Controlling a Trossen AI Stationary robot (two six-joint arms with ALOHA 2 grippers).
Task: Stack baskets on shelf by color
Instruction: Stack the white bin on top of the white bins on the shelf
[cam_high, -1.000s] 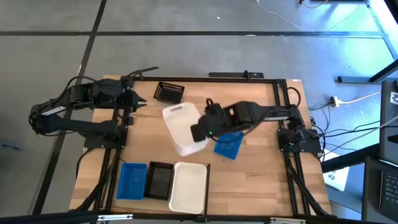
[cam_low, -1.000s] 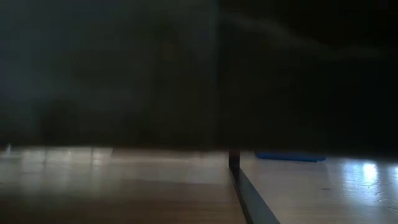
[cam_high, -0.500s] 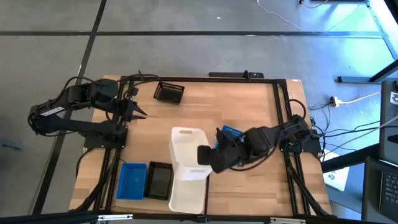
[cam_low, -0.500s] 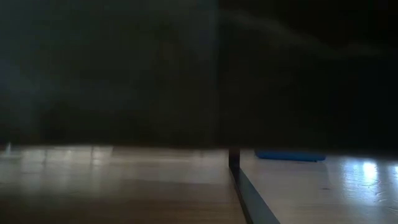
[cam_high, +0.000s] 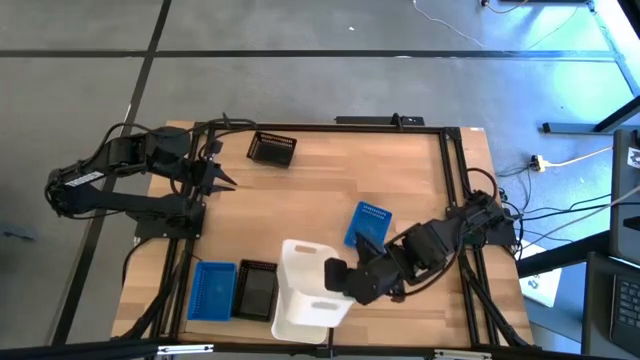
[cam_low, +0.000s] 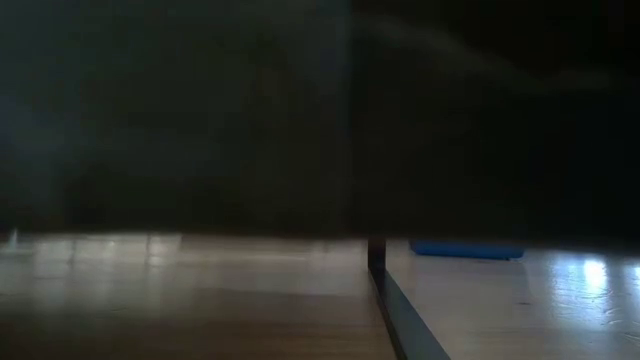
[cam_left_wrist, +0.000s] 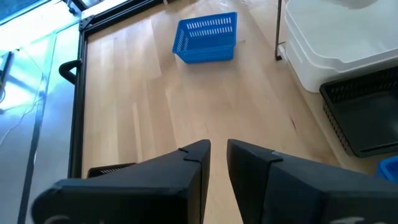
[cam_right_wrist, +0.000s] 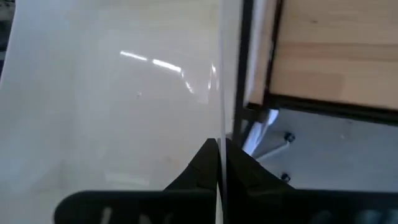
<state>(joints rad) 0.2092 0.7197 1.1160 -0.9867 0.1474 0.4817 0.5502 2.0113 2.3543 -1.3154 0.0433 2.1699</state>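
My right gripper (cam_high: 337, 277) is shut on a white basket (cam_high: 303, 272) at the near edge of the wooden shelf (cam_high: 400, 170). That basket hangs over a second white basket (cam_high: 298, 322). To their left on the boards stand a black basket (cam_high: 257, 290) and a blue basket (cam_high: 212, 290). Another blue basket (cam_high: 368, 222) stands mid-right, and another black basket (cam_high: 272, 148) stands at the far edge. My left gripper (cam_high: 218, 181) waits at the far left, slightly open (cam_left_wrist: 217, 155) and holding nothing. My right gripper pinches the white basket's thin side wall (cam_right_wrist: 219, 93) at its rim, with one finger on each face of the wall. The fingers slant down from the table's right. The basket is tilted above the other white basket; whether the two touch, I cannot tell.
Black metal rails (cam_high: 455, 180) edge the boards. The near rail and the floor below it (cam_right_wrist: 292, 155) lie right past my right fingers. Bare wood (cam_high: 300, 185) spans the middle between the far black basket and the near row.
My right gripper has swung from the middle of the boards toward the near edge and rolled its wrist. It carried the white basket clear of the wood and turned it, so it now hangs over the white basket there. My left gripper has turned a little in place.
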